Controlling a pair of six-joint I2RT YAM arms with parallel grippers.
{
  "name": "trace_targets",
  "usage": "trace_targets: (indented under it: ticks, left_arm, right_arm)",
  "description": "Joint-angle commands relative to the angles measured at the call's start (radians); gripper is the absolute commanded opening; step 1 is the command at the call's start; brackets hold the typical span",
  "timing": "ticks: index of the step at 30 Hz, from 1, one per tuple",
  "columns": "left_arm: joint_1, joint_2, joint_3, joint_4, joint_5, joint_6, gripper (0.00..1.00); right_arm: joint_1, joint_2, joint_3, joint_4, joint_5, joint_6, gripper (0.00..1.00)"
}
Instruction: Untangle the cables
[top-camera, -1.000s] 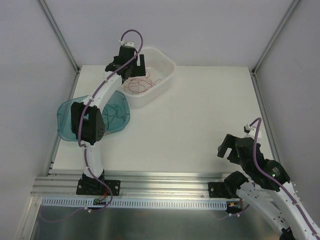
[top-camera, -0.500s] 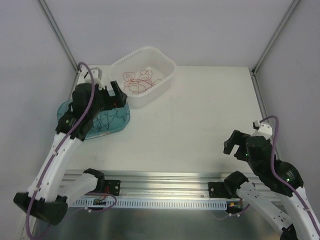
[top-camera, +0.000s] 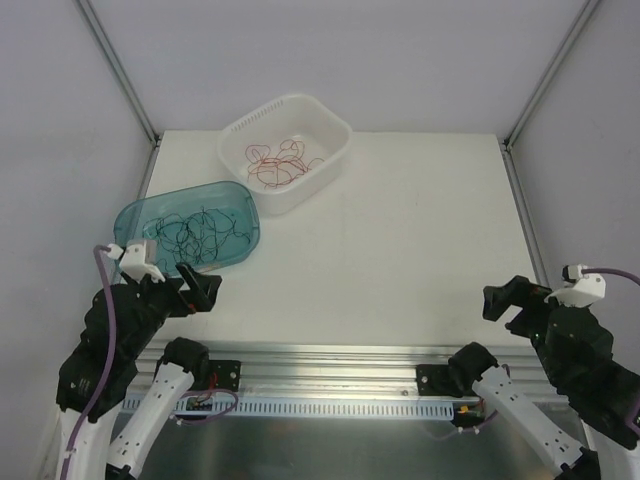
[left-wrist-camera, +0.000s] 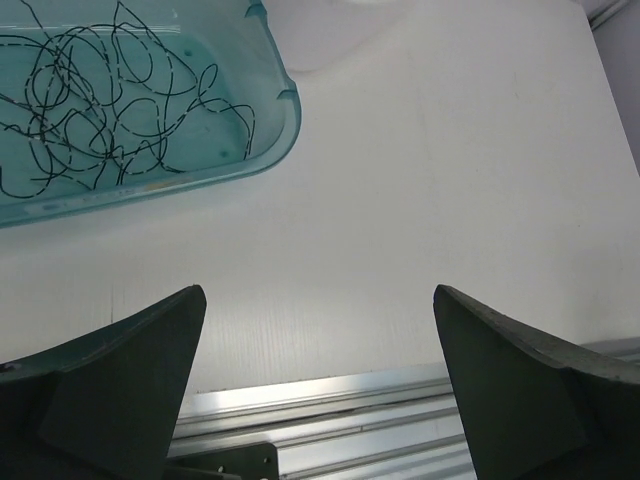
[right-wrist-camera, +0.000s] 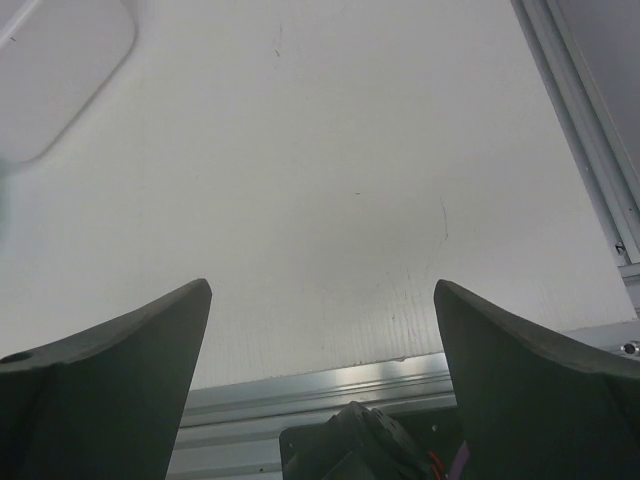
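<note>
The cables lie sorted in two containers. Thin red wires loop loosely inside a white basket at the back of the table. Curly black wires fill a teal tray on the left; the left wrist view shows the same black wires in the teal tray. My left gripper hovers open just in front of the tray, at the table's near edge. The left gripper holds nothing. My right gripper hangs open and empty at the near right, far from both containers. In its own wrist view the right gripper frames bare table and part of the rail.
The white tabletop is bounded by grey walls and metal corner posts. An aluminium rail with both arm bases runs along the near edge. In the right wrist view a corner of the white basket shows at the top left.
My left arm has pulled back from the white basket, past the teal tray, to the near left edge. The right arm has drawn back toward the near right. Both grippers stayed open.
</note>
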Motion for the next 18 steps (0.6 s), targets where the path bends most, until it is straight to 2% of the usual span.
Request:
trace_targets:
  ticks: [1, 5, 12, 18]
  left_arm:
    - [-0.003, -0.095, 0.054, -0.113, -0.055, -0.015, 0.99]
    - [-0.005, -0.224, 0.094, -0.119, -0.149, -0.002, 0.99]
    - [-0.005, -0.422, 0.139, -0.126, -0.255, 0.011, 0.99]
    - [-0.005, -0.459, 0.159, -0.134, -0.318, 0.031, 0.99]
  right_arm:
    - [0.003, -0.040, 0.046, -0.041, 0.021, -0.049, 1.00]
    - [0.003, -0.106, 0.057, -0.027, -0.030, -0.086, 1.00]
    - [0.003, -0.259, 0.081, -0.038, -0.027, -0.132, 1.00]
    - [0.003, -0.359, 0.069, -0.055, -0.009, -0.140, 1.00]
